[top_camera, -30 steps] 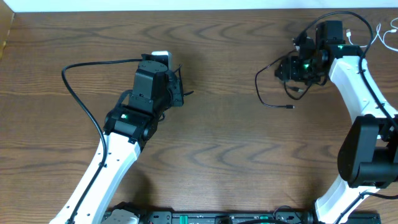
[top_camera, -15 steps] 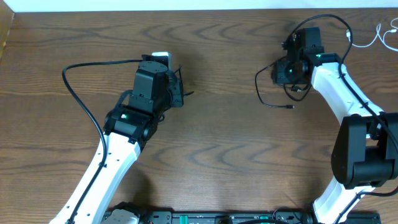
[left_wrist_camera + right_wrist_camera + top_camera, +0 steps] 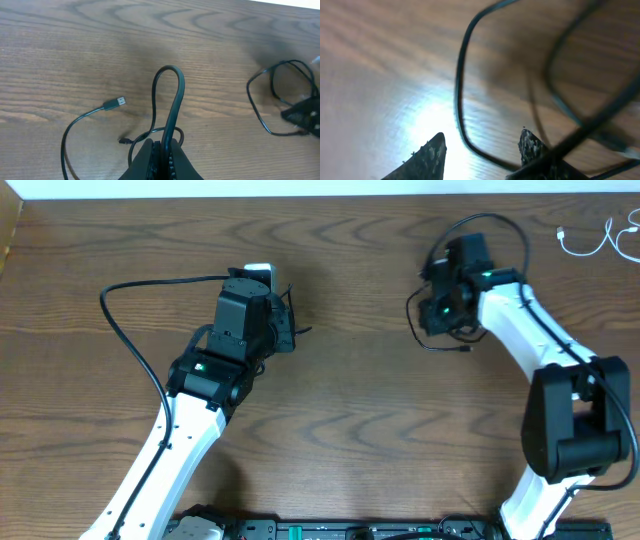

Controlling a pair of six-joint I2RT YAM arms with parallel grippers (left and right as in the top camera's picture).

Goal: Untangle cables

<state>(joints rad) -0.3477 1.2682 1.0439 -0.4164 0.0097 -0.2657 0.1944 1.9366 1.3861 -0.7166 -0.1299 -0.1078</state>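
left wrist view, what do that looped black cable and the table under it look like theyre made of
The black cable looks like a rubber or plastic jacketed cord. It is smooth with a faint sheen, and it bends into a tight loop above the shut left gripper without kinking. The table looks like brown wood or a wood-grain laminate with swirling grain and a low sheen. The pictures cannot settle which.

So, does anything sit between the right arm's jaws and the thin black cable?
Nothing visible does. The thin black cable loops over the wooden table just ahead of the right gripper, whose jaws stand open.
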